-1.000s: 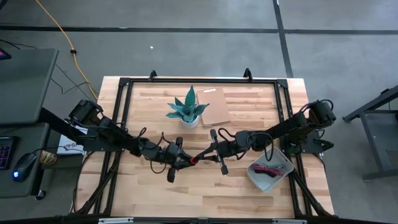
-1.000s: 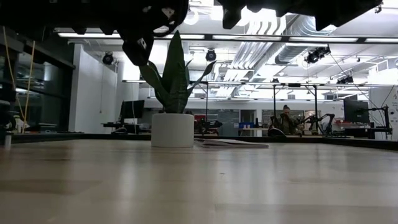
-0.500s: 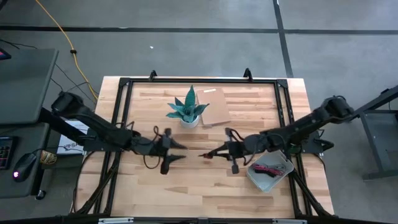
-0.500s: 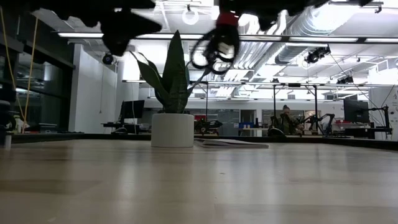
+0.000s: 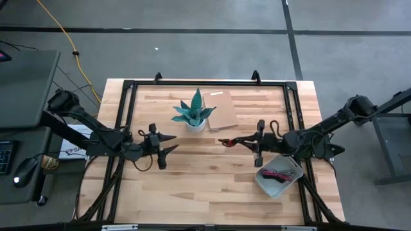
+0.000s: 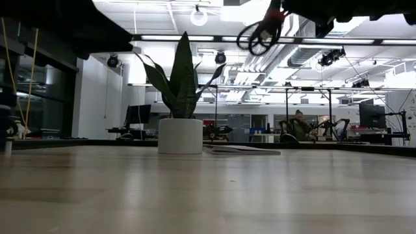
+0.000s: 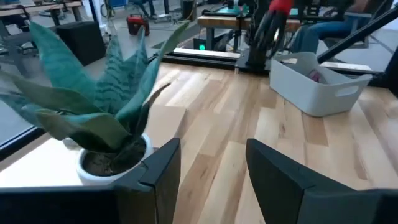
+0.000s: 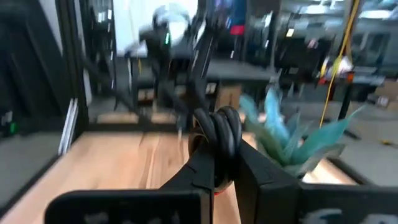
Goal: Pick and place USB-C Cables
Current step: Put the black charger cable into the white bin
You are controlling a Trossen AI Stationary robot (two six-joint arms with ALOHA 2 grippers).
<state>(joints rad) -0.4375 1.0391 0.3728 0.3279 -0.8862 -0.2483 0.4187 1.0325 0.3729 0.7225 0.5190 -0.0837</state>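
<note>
Above the tabletop [image 5: 192,179], your right fingers [image 5: 226,142] pinch a light, floppy cable [image 8: 219,134] mid-coil; left fingers [image 5: 168,142] hang open.

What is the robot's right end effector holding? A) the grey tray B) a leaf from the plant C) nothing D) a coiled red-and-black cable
D: the right end effector is shut on the coiled red-and-black cable, held in the air, above the table, between the potted plant and the grey tray.
</note>
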